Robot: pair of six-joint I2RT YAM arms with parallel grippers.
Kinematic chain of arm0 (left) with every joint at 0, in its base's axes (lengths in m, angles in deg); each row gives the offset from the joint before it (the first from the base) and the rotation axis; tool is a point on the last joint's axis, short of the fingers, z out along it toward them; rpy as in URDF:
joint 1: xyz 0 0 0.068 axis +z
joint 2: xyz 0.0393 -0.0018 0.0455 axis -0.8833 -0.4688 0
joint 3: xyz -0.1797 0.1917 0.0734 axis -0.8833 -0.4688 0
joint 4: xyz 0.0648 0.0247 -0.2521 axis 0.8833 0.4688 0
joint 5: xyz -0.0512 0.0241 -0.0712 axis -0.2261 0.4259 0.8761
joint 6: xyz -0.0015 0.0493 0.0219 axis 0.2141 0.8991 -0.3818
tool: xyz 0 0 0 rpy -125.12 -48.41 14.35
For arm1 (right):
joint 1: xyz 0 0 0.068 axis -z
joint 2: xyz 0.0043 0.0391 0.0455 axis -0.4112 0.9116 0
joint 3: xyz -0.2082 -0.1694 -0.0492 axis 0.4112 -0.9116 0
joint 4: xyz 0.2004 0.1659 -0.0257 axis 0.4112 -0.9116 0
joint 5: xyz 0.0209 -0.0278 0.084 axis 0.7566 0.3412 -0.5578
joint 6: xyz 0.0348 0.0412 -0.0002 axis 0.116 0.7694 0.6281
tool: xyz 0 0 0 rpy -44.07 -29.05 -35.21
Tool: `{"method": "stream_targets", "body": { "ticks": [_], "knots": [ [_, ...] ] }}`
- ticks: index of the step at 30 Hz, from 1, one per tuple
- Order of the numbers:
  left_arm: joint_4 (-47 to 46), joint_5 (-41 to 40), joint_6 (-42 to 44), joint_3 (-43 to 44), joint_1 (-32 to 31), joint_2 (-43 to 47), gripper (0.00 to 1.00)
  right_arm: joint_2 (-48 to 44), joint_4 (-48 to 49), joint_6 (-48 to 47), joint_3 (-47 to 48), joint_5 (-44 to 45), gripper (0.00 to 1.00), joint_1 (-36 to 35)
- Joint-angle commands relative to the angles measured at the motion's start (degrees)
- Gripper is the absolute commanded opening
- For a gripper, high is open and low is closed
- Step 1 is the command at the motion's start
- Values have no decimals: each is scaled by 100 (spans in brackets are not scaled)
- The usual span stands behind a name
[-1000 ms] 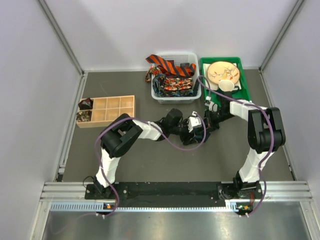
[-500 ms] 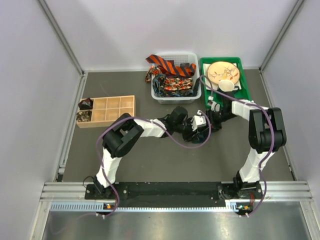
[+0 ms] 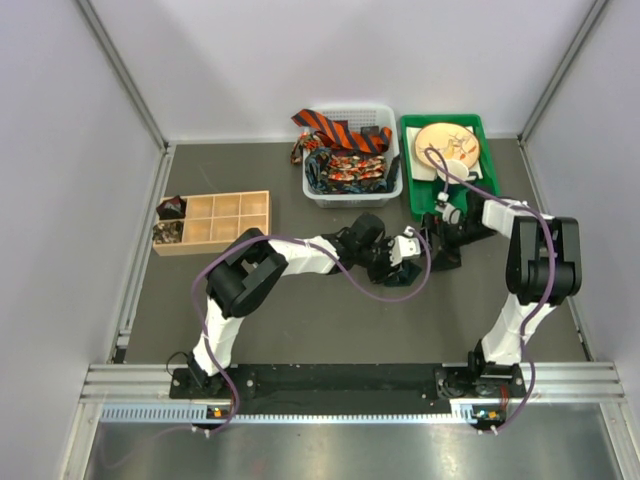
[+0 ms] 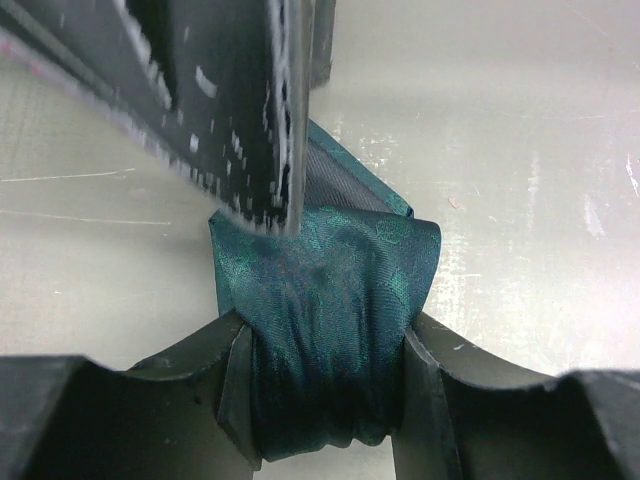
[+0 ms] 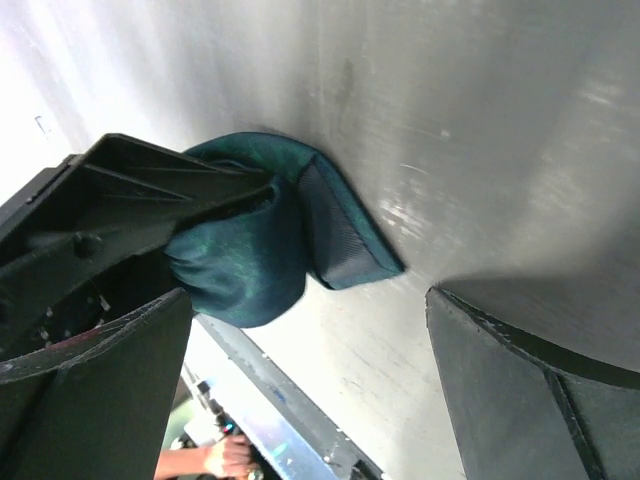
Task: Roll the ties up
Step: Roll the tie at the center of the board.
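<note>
Dark grey table (image 3: 300,320), pale walls on three sides. At centre we see the left gripper (image 4: 325,390) clamped on the rolled teal tie (image 4: 330,300). The right gripper (image 5: 310,385) is spread wide just beside it, holding nothing. The basket (image 3: 350,196) and green tray (image 3: 405,160) crowd the far side, and open surface runs to the near edge.

You'll see a divided wooden box (image 3: 212,221) at left, a white plastic basket (image 3: 356,194) at the back, and just beside it a green plastic tray (image 3: 491,178) bearing a round wooden plate (image 3: 447,144).
</note>
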Motion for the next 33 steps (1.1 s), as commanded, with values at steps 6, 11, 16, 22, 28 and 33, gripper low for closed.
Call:
{"method": "stream_targets", "body": {
  "ticks": [6,11,16,22,28,33],
  "knots": [
    [1468,-622,275,-21,23,-425,5,643,626,394,-104,-336,99,-611],
    [1425,-587,284,-39,23,-416,5,389,793,324,-306,-1024,82,-558],
    [1363,-569,249,-83,23,-407,5,151,837,236,-490,-1464,62,-532],
    [1337,-543,231,-118,23,-381,5,107,697,175,-614,-1412,79,-549],
    [1319,-525,205,-109,23,-398,5,28,853,209,-719,-1279,60,-549],
    [1302,-516,214,-100,23,-390,6,125,1056,429,-631,-1060,43,-540]
  ]
}}
